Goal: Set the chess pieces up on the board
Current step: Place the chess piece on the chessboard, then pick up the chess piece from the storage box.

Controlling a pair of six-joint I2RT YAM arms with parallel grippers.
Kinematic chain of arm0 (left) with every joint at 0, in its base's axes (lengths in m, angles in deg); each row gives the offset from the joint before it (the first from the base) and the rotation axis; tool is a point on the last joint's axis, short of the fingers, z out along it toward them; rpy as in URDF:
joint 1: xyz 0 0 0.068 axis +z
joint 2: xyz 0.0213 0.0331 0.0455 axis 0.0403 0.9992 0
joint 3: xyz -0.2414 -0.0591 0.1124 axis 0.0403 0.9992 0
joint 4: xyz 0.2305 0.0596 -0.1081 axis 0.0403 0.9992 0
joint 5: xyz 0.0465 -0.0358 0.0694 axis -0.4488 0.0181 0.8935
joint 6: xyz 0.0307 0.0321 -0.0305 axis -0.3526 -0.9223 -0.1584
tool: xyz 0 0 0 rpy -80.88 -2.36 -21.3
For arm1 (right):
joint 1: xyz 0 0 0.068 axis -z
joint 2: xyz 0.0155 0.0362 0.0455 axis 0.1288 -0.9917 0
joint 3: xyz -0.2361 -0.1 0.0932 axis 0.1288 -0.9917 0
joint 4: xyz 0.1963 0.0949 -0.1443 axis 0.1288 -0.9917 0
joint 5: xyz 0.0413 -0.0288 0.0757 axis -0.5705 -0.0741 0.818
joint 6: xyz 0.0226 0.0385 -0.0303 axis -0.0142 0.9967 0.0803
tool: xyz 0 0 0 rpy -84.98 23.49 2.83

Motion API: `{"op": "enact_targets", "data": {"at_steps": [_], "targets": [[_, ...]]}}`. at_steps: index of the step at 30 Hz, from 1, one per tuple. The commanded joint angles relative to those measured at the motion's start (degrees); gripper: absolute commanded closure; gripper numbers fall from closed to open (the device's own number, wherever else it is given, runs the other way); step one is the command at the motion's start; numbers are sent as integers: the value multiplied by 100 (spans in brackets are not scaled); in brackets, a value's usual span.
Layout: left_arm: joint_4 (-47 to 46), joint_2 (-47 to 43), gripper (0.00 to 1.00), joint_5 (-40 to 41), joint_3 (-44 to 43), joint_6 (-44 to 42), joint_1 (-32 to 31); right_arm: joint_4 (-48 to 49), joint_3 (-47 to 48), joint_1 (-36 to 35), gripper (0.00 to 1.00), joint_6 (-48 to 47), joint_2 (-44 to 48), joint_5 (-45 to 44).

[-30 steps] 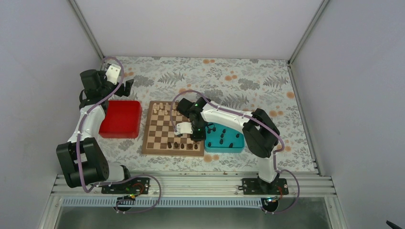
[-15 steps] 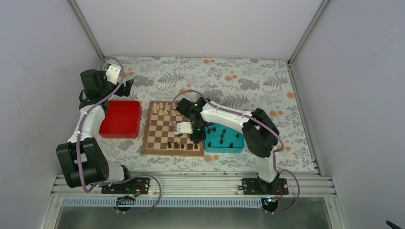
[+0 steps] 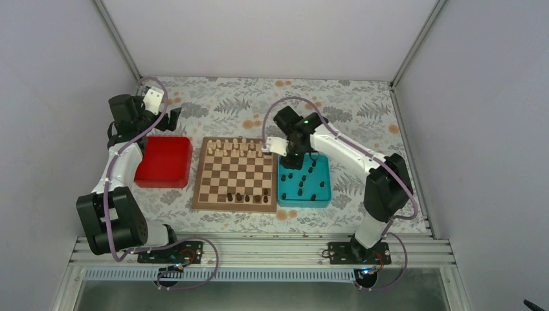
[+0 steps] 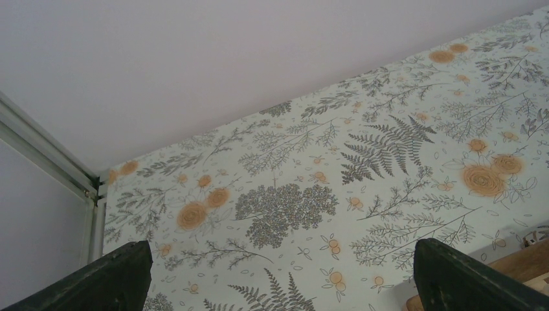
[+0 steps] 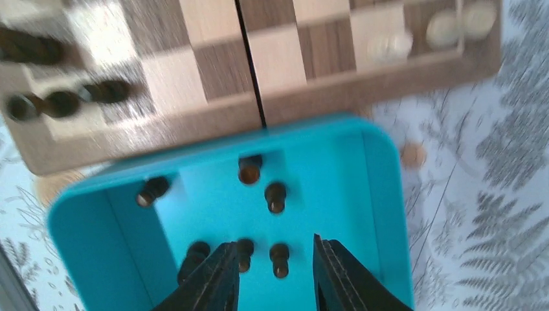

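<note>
The table (image 3: 336, 103) is covered with a cloth that has grey ferns and orange flowers. Plain pale walls (image 3: 259, 32) close it on three sides, and a metal rail (image 3: 259, 249) runs along the near edge.

The board (image 3: 236, 175) lies flat in the middle, its sides almost parallel with the table edges. In the right wrist view its centre seam (image 5: 251, 71) runs toward the teal tray (image 3: 304, 202), which lies just beside the board's right side. The red tray (image 3: 165, 162) lies near the left side. Pale pieces (image 3: 233, 148) stand along the far rows. A few dark chess pieces (image 3: 246, 195) stand upright in the near row, and the others are loose in the teal tray; I cannot tell whether those stand or lie.

The right gripper (image 5: 275, 249) hangs over the far part of the teal tray. Its fingers are apart and hold nothing, with dark pieces on the tray floor below them. The left gripper (image 4: 278, 285) is by the far left corner behind the red tray, spread wide and empty.

One second ago the right gripper was over the near right part of the board; now it is over the tray. A dark piece (image 3: 265, 192) stands where it was. The left arm has not moved.
</note>
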Motion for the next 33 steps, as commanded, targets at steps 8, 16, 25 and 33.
{"op": "enact_targets", "data": {"at_steps": [8, 16, 25, 33], "targets": [[-219, -58, 0, -63, 93, 69, 31, 902, -1082, 331, 69, -140, -253, 210], [-257, -81, 0, -17, 162, 62, 29, 1125, -1082, 356, 66, -231, -598, 135], [-285, -20, 0, -16, 173, 59, 29, 1120, -1061, 450, 66, -254, -656, 52], [-286, 24, 0, -24, 153, 51, 29, 1111, -1119, 537, 66, -294, -759, 45]]}}
